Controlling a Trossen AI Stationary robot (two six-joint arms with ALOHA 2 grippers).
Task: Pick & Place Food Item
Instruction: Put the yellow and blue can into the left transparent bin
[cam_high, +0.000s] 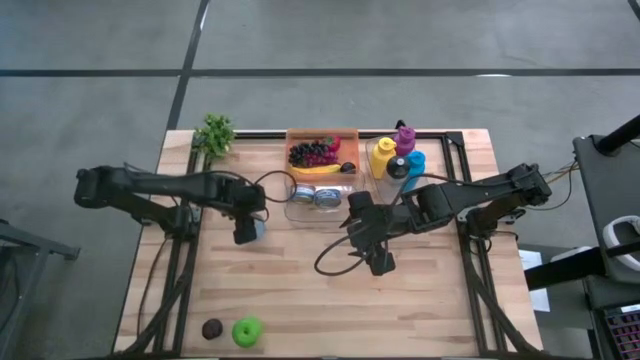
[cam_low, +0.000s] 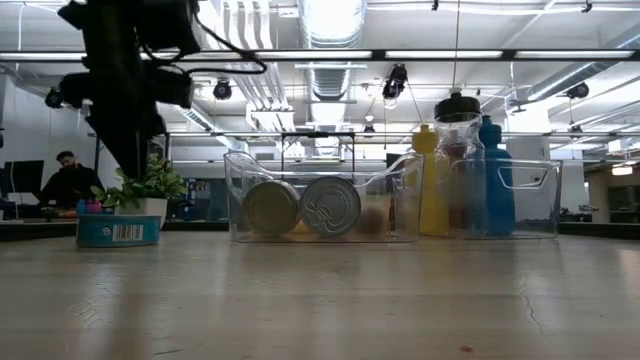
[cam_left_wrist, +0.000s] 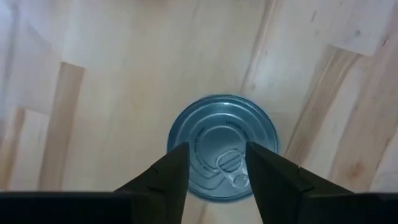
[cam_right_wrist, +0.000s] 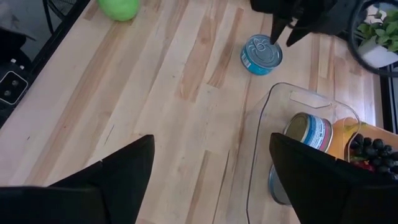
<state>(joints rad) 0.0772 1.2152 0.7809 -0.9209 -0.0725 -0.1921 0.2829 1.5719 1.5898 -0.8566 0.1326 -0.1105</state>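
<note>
Blue tuna can (cam_left_wrist: 224, 148) stands upright on the desk (cam_high: 300, 290) directly beneath the left claw (cam_left_wrist: 217, 165), whose part-open fingers grip nothing. Right claw (cam_right_wrist: 211, 180), beside the clear bin (cam_right_wrist: 298, 106), gapes wide and empty.

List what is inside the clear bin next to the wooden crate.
The clear bin holds two cans lying on their sides. Whether anything lies behind them is hidden; the yellow seen through its wall may lie beyond it.

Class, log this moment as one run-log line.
left gripper: open above blue can | right gripper: open, waiting beside clear bin | can: on table
</note>
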